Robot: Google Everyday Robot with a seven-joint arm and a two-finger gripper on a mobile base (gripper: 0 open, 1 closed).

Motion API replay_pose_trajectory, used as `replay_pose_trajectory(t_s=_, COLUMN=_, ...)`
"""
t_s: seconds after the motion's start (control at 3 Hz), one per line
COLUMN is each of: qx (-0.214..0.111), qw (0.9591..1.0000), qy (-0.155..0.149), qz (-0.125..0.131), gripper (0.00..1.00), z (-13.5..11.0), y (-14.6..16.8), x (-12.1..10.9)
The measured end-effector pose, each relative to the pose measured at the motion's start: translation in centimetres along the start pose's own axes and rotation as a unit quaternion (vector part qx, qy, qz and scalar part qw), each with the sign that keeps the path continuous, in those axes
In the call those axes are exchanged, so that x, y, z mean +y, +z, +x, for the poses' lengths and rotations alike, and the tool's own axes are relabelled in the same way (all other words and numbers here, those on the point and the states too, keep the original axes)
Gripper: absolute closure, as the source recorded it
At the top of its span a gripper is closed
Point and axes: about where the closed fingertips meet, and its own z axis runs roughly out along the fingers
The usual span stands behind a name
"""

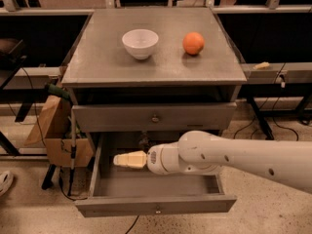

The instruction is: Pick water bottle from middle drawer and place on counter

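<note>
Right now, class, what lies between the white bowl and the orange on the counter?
Only bare counter, seen in the camera view. The gripper hangs over the open middle drawer.

White round bowl (140,43), upright, at 11 o'clock from frame centre. Orange round fruit (193,43) at 3 o'clock of the bowl, apart from it. Brown cardboard box (54,130) on the floor at 9 o'clock. White shoe (4,182) at 8 o'clock, cut by the frame edge. Gripper (117,160) low, near 6 o'clock of the bowl.

No legible text anywhere, not even on the end effector (118,160) above the middle drawer (156,205)
</note>
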Motion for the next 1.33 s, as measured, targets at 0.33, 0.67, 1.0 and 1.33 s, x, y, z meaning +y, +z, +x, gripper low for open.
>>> replay_pose_trajectory(t_s=0.33, qx=-0.022, qw=0.9989, qy=0.008, qz=0.041, gripper=0.00, z=0.5, y=2.8, x=-1.8)
replay_pose_trajectory(t_s=0.67, qx=-0.051, qw=0.9976, qy=-0.002, qz=0.047, gripper=0.00, z=-1.0, y=3.4, x=-1.5)
replay_pose_trajectory(t_s=1.0, qx=-0.051, qw=0.9976, qy=-0.001, qz=0.048, gripper=0.00, z=-1.0, y=3.4, x=-1.5)
replay_pose_trajectory(t_s=1.33, qx=-0.058, qw=0.9975, qy=-0.009, qz=0.040, gripper=0.00, z=-1.2, y=4.5, x=-1.7)
